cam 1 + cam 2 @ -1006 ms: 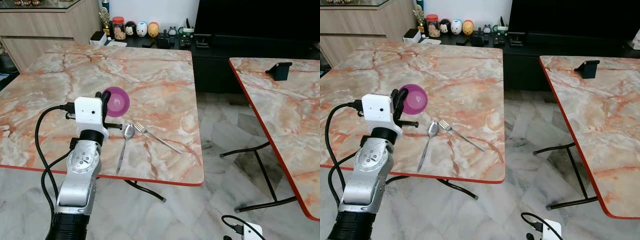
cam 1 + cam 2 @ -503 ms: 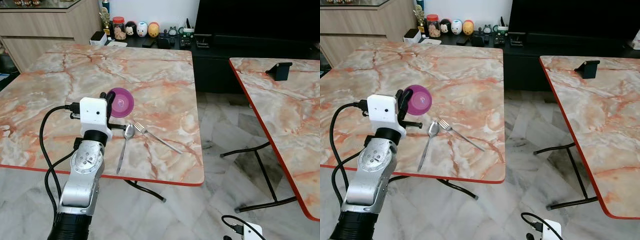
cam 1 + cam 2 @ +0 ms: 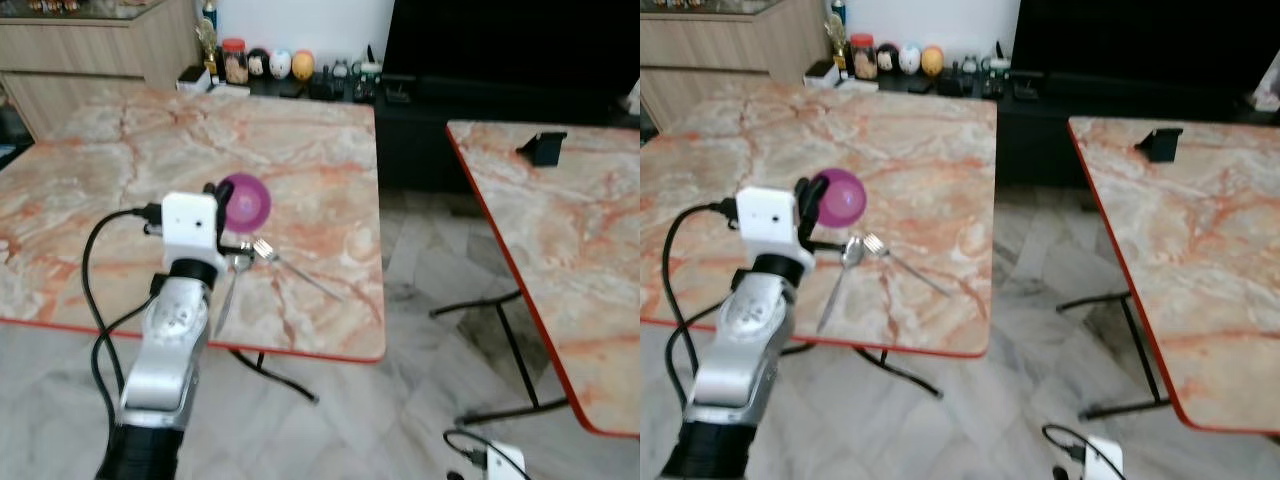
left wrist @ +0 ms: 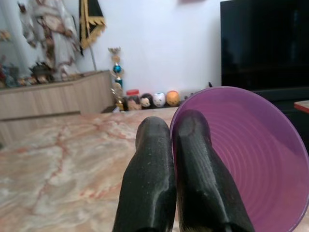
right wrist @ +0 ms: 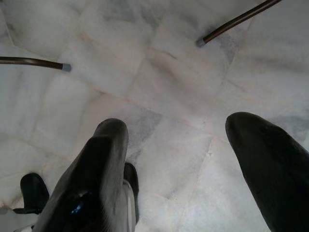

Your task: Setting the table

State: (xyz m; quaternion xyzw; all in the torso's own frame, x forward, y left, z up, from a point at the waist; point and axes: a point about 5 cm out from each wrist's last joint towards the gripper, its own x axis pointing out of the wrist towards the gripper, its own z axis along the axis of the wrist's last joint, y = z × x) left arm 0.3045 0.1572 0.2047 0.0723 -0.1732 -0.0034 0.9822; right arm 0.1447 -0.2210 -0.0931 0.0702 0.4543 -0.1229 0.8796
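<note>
- Purple bowl (image 3: pixel 245 200), left of centre in the left eye view, tipped on edge, open side facing the camera, held clear above the near marble table (image 3: pixel 300 150).
- Rim pinched between the two fingers of the left gripper (image 4: pixel 171 169); fingers nearly closed, one inside the bowl, one outside, per the left wrist view.
- Just lower right of bowl: spoon (image 3: pixel 228 285) and fork (image 3: pixel 295 270) flat on the table, heads close together, handles fanning toward the near edge.
- Key relation, as judgement: setting spot likely bare marble just up-frame of the cutlery heads; bowl needs levelling first.
- Right gripper (image 5: pixel 178 159) low over floor tiles, fingers spread wide, holding nothing; left arm far nearer.
</note>
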